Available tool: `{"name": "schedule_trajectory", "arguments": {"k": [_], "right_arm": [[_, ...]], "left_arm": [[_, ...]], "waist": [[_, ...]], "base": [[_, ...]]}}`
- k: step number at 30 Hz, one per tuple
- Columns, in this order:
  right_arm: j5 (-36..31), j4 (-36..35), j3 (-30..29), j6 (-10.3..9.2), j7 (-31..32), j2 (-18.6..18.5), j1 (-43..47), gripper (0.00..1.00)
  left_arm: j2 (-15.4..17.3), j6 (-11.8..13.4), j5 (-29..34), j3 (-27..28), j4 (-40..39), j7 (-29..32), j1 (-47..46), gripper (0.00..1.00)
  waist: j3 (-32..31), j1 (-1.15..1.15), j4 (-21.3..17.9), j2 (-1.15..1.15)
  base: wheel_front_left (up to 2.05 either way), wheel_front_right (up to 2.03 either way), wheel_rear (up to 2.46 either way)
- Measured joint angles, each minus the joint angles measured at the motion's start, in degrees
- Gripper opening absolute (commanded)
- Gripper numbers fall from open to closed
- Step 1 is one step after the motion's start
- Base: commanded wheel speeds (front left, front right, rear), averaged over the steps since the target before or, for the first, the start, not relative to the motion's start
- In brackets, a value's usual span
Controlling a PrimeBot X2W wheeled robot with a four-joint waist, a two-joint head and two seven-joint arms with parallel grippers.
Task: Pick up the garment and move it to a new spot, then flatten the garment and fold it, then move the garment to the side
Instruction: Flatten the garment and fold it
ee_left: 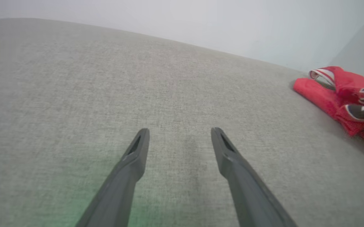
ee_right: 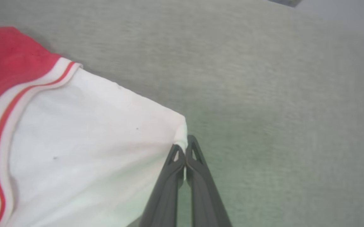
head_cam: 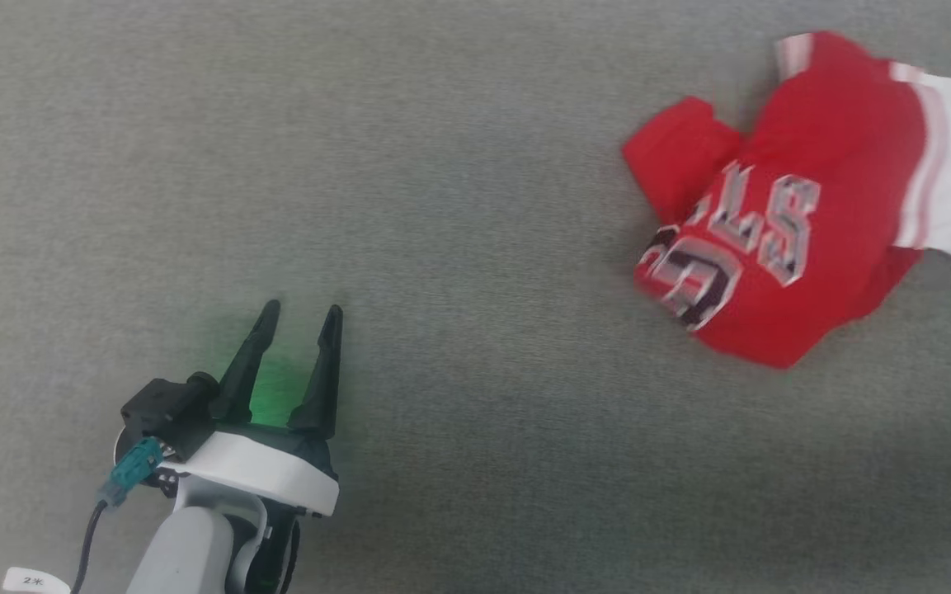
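Observation:
The garment (head_cam: pixel 788 214), a bright red jersey with dark white-outlined letters and white red-striped trim, lies crumpled at the upper right of the grey surface, its white lining stretched toward the right edge. In the left wrist view the garment (ee_left: pixel 346 101) sits at the far right. My right gripper (ee_right: pixel 185 148) is shut, pinching a corner of the garment's white lining (ee_right: pixel 84 142) between its tips. My left gripper (head_cam: pixel 304 312) stands open at the lower left, far from the garment, with nothing between its fingers (ee_left: pixel 137 151).
A grey fabric-covered surface (head_cam: pixel 475 247) spreads under everything. A pale wall (ee_left: pixel 200 22) rises beyond its far edge in the left wrist view. A green glow marks the surface under my left gripper.

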Motion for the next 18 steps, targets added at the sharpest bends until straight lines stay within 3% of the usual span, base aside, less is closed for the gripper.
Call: {"name": "schedule_trajectory", "arguments": {"k": [8,18], "right_arm": [[-4.27,5.15,-9.60,-0.01,-5.76,-6.62,8.01,0.00],[-10.58,11.69,-19.51,0.00,-13.76,-6.93,11.90,0.00]], "left_arm": [[1.24,0.00,0.00,-0.77,-0.46,0.00,-0.26,1.00],[3.79,0.00,0.11,-0.62,-1.16,0.00,-1.48,1.00]], "waist": [[0.97,0.00,-2.68,0.00],[1.55,0.00,-5.59,0.00]], "base": [[0.00,0.00,0.00],[0.00,0.00,0.00]]}}
